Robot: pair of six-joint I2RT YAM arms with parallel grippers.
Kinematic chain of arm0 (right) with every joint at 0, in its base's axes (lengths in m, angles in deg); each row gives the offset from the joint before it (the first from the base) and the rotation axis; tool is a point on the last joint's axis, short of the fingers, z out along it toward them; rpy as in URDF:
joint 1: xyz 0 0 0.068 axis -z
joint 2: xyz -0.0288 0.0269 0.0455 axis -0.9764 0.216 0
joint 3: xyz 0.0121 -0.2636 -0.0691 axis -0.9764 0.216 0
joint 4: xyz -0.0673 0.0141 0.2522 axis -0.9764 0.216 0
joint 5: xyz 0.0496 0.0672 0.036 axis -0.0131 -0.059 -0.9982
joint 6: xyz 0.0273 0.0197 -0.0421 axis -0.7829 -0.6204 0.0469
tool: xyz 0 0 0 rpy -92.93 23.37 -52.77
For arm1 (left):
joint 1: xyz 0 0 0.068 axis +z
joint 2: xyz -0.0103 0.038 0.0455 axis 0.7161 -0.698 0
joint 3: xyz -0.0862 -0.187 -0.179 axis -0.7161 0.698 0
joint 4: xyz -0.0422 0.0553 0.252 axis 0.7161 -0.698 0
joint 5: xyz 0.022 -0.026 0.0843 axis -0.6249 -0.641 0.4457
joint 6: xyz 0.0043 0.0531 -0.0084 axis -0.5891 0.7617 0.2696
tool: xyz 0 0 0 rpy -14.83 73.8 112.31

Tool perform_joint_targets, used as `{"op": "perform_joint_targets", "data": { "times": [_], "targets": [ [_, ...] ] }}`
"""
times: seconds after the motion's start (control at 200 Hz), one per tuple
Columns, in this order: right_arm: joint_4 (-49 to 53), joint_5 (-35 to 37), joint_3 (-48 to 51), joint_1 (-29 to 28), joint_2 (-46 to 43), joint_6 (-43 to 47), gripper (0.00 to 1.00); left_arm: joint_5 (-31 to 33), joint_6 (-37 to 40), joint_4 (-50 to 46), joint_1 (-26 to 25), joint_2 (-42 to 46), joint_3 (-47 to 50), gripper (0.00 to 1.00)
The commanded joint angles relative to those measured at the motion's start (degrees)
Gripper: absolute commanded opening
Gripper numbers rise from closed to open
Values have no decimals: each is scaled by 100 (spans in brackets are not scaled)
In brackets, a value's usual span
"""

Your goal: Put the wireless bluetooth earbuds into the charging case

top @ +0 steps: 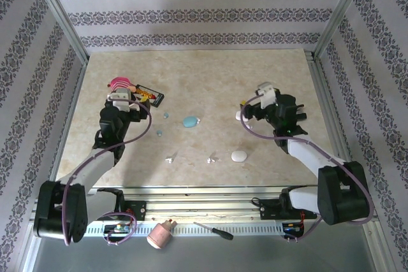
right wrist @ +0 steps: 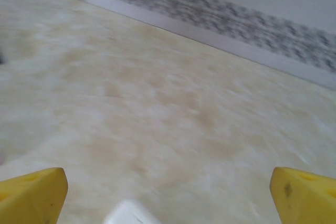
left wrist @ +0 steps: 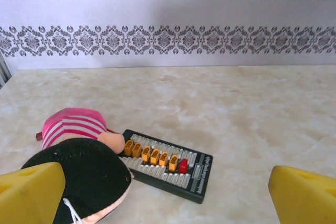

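Note:
A pale blue oval charging case [top: 190, 121] lies mid-table and a white oval case [top: 239, 155] sits nearer the front. Two tiny blue-green earbuds [top: 166, 115] [top: 159, 133] rest left of the blue case. Two white earbuds [top: 170, 157] [top: 210, 159] lie toward the front. My left gripper [top: 123, 93] [left wrist: 168, 195] is open at the far left, over a plush toy, holding nothing. My right gripper [top: 247, 110] [right wrist: 168, 195] is open at the right, well above the table near another white piece [top: 240, 116] [right wrist: 128, 214] whose shape is partly hidden.
A pink-striped and black plush toy [left wrist: 79, 156] [top: 120, 84] lies against a black connector board [left wrist: 168, 163] [top: 151, 97] with yellow plugs. Patterned walls enclose the table. A screwdriver [top: 213, 230] and a pink-capped item [top: 160, 234] lie below the front rail.

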Motion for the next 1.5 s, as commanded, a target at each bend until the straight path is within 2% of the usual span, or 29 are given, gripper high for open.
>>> {"op": "perform_joint_targets", "data": {
  "times": [0.0, 0.215, 0.355, 0.53, 0.834, 1.319, 1.499],
  "targets": [
    [1963, -984, -815, -380, 38, 812, 98, -536, -783, -1701, -38, 421, -555, 99],
    [2774, -1148, -1875, -1468, 878, 1948, 98, -1339, -1108, -2976, -43, 851, -1058, 99],
    [3470, -1372, -2715, -1796, 1717, 2941, 98, -1825, -1080, -3505, -37, 797, -1279, 99],
    [4498, -1270, -3969, -2019, 2974, 3849, 96, -1953, -1052, -3748, -37, 792, -1213, 99],
    [5469, -984, -5569, -2257, 4620, 4460, 75, -1910, -834, -3988, -37, 713, -1186, 99],
    [6384, -802, -6731, -2442, 5706, 4909, 71, -1834, -959, -3723, -33, 645, -999, 99],
    [6562, -637, -6908, -2519, 5882, 5015, 65, -1865, -996, -3514, -33, 593, -953, 99]
  ]
}}
